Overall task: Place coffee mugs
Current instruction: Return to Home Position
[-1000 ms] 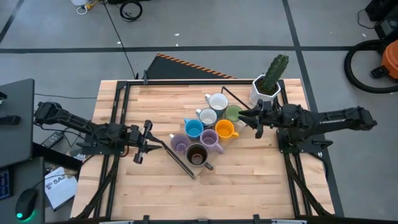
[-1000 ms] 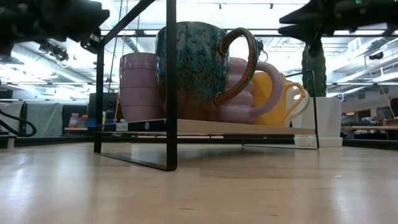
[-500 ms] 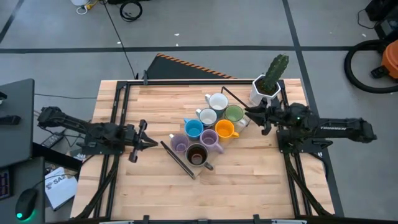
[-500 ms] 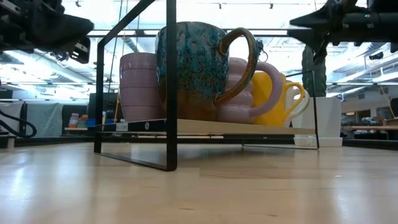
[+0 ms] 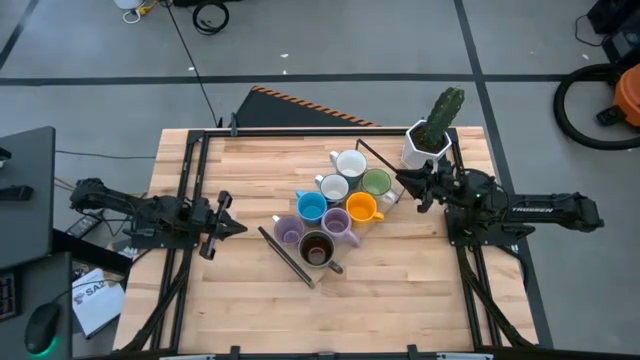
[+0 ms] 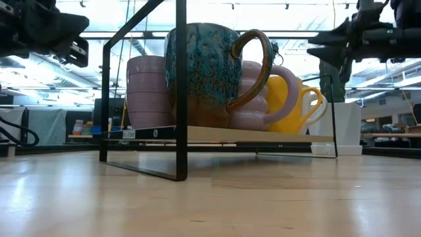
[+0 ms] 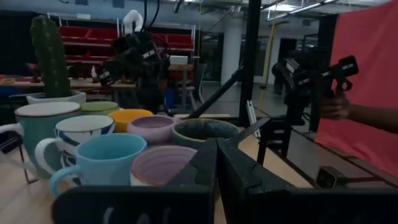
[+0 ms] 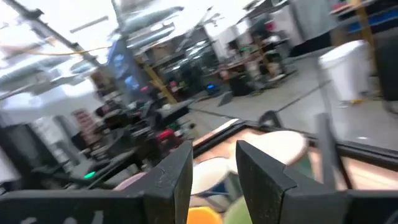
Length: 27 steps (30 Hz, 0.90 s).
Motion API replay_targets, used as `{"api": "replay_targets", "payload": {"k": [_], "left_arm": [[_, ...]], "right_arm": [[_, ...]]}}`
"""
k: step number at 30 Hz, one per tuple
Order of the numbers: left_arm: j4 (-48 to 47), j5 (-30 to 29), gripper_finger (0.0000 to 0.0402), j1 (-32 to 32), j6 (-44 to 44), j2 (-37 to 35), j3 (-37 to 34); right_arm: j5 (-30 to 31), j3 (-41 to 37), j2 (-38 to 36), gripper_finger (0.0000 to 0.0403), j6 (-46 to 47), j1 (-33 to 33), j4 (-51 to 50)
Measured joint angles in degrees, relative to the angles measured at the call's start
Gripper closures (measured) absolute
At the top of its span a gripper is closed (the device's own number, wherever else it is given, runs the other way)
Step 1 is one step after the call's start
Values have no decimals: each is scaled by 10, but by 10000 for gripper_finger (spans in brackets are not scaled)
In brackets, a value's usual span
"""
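on the black-framed shelf (image 5: 285, 255) the eight coffee mugs (image 5: 336, 221) stood packed together, touching one another, with the white mug (image 5: 350, 164) at the shelf's far end and the dark mug (image 5: 317, 249) at its near end. left of the shelf, apart from it, the left end effector (image 5: 236, 226) hovered above the desk (image 5: 200, 165) with its fingers pressed together, empty. at the shelf's right edge, the right end effector (image 5: 402, 181) hung with a narrow gap between its fingers, gripping nothing.

left arm (image 5: 150, 213) and right arm (image 5: 530, 210) are black, thin, with round joints. small white letters mark the right arm, far from the mugs (image 5: 336, 221).
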Motion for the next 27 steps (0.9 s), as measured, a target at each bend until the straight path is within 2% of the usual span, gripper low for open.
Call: {"api": "replay_targets", "payload": {"k": [5, 27], "left_arm": [[-2, -2, 389, 0, -1, 1, 0], [-2, -2, 388, 0, 3, 1, -1]], "right_arm": [[31, -11, 0, 274, -17, 0, -4], [30, -11, 0, 274, -29, 0, -6]]}}
